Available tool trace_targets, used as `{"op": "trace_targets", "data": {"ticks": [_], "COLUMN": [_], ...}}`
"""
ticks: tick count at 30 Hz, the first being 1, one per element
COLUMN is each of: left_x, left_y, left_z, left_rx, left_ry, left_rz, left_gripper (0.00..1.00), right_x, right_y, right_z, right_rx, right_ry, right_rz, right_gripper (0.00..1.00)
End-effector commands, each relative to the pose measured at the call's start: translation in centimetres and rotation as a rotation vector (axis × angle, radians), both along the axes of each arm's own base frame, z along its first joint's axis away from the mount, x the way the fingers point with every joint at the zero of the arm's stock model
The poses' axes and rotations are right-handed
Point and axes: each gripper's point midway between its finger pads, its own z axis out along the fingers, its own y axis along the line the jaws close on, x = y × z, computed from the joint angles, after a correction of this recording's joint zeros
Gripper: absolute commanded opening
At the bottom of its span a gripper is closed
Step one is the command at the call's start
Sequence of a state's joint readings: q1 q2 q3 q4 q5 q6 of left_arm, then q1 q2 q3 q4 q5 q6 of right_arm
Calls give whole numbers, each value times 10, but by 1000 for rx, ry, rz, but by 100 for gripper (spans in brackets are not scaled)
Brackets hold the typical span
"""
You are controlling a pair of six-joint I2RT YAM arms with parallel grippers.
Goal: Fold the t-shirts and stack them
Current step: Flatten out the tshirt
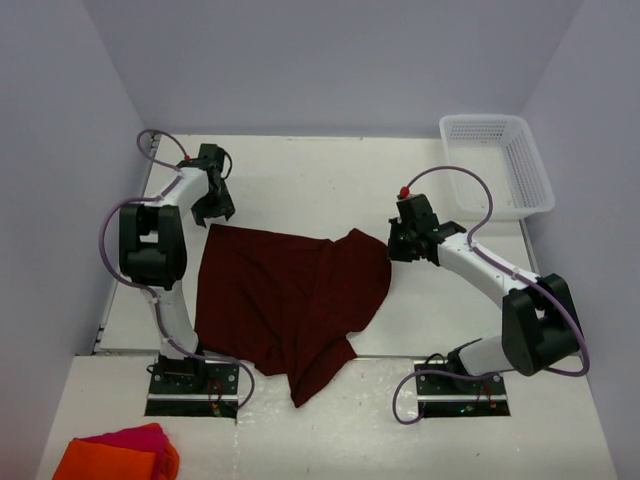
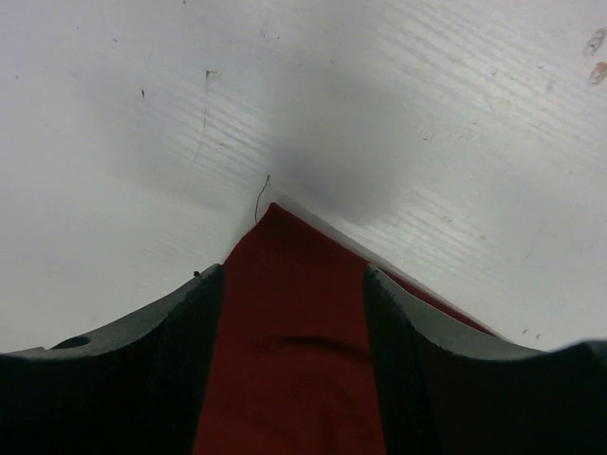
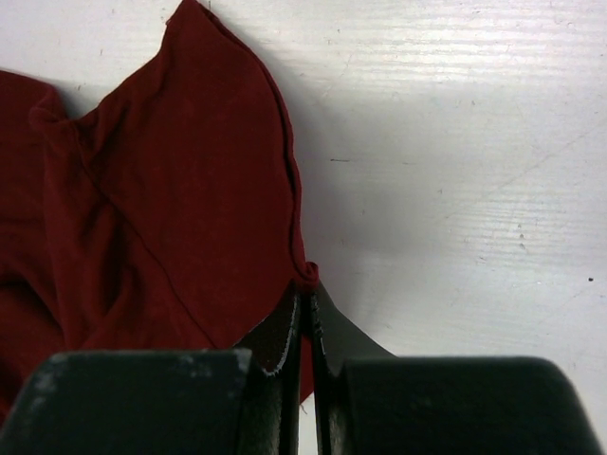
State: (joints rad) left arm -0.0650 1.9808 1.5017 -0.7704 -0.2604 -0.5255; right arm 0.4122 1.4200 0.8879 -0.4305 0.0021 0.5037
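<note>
Top view: the t-shirt [image 1: 290, 300] lies spread on the table [image 1: 320, 180] between the arms. The left gripper [image 1: 212, 205] is at its far-left corner, the right gripper [image 1: 400, 245] at its right edge.
Left wrist view: jaws apart, with the corner lying unclamped between them.
Right wrist view: jaws together, pinching the hem.

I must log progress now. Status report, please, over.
Left gripper open over t-shirt corner; right gripper shut on its edge; t-shirt rumpled, not folded; basket apart, far right.

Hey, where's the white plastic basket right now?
In the top view the white plastic mesh basket sits at the far right corner of the table, beyond the right gripper and apart from the dark maroon t-shirt.
</note>
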Motion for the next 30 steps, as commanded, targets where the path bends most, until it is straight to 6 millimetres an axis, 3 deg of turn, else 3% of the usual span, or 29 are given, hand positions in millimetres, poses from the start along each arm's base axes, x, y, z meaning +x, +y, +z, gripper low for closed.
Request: {"op": "trace_targets", "data": {"ticks": [1,8,20,30], "left_x": [4,2,8,-3], "left_y": [13,13,18,11], "left_z": [6,-15,-35,-42], "left_rx": [47,22,-12,-53], "left_ry": [5,48,78,84], "left_rz": [-5,-15,-8,-26], "left_gripper": [62,62,59,39], "right_x": [3,2,-1,1], "right_y": [7,9,7,5], "right_z": [7,9,6,5], "right_rx": [34,41,36,26], "right_ry": [-36,-38,-34,-30], "right_rz": [33,37,36,24], "right_gripper": [0,0,0,0]}}
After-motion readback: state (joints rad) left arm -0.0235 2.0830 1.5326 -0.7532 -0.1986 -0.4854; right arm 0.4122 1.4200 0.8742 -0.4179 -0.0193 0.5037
